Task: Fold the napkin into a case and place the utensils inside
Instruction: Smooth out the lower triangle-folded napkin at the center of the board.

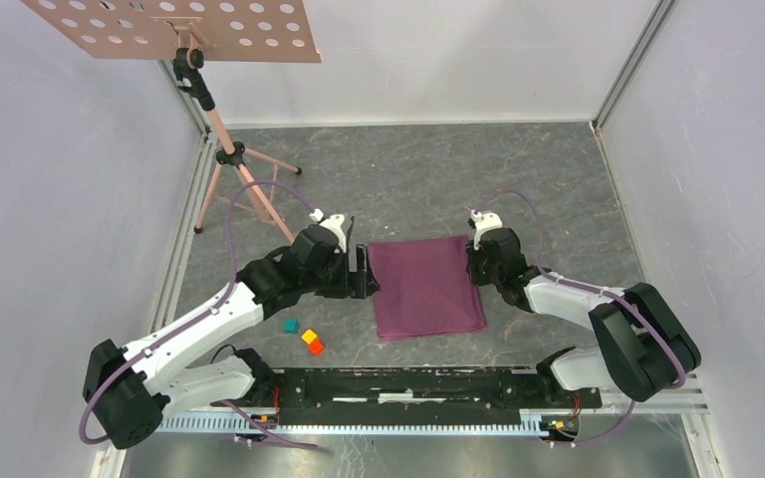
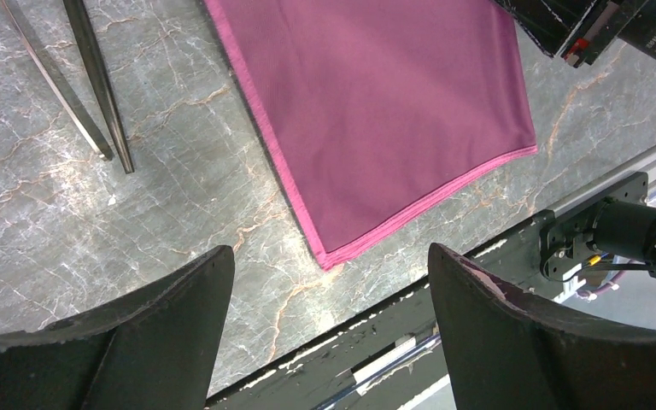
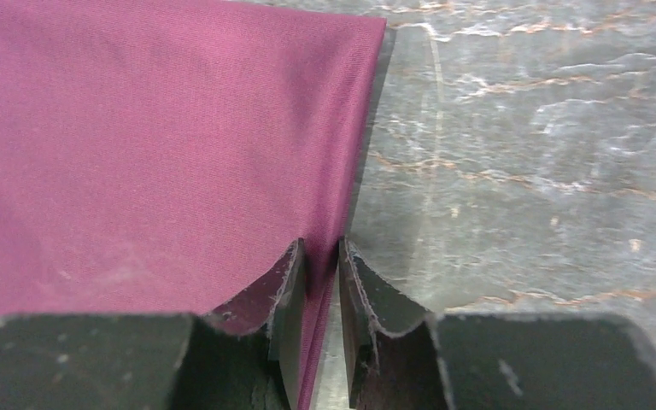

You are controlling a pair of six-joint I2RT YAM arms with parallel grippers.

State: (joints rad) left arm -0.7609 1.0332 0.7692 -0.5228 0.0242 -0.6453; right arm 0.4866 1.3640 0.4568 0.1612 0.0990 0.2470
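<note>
Napkin (image 1: 426,287) lay flat in the overhead view, seemingly folded once already. The left gripper (image 1: 367,271) stood just beside its left edge and the right gripper (image 1: 472,261) at its right edge. The left wrist view showed that tool spread wide and empty, with the utensils (image 2: 99,85) near the napkin, not touching. Lettering on the other arm was too small to read. The right wrist view showed jaws still partly open around the hem. No fold was in hand yet, next calling for the right gripper to close on the edge.
</note>
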